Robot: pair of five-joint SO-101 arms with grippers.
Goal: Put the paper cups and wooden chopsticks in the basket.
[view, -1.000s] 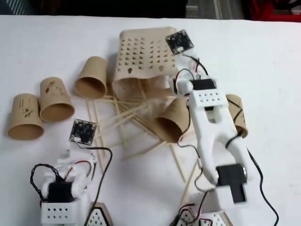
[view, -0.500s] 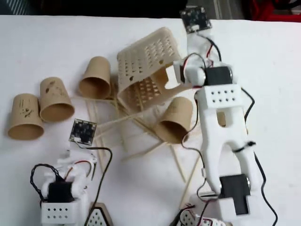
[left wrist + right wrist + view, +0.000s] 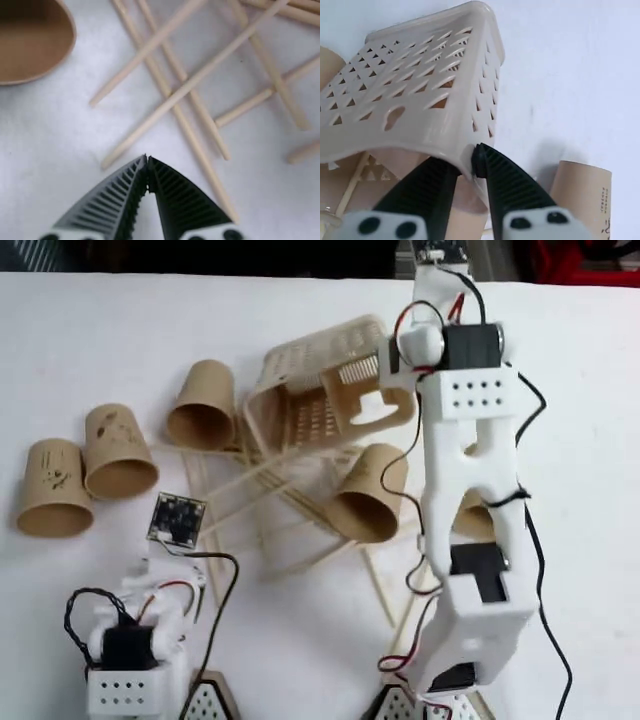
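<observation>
High view: a tan perforated basket (image 3: 300, 390) lies tipped on its side on the white-covered table (image 3: 100, 330), its rim clamped between the fingers of the right gripper (image 3: 466, 162). Wooden chopsticks (image 3: 262, 502) sprawl in a loose heap just beside the basket. One paper cup (image 3: 365, 495) lies on them, and a second cup (image 3: 203, 405) lies just beside the basket, on the side away from the right arm (image 3: 465, 450). Two more cups (image 3: 85, 472) sit side by side, well apart from the basket. A fifth cup (image 3: 470, 520) is half hidden under the right arm. The left gripper (image 3: 147, 162), jaws together, hangs over chopsticks well apart from the basket. A dark room lies past the table.
</observation>
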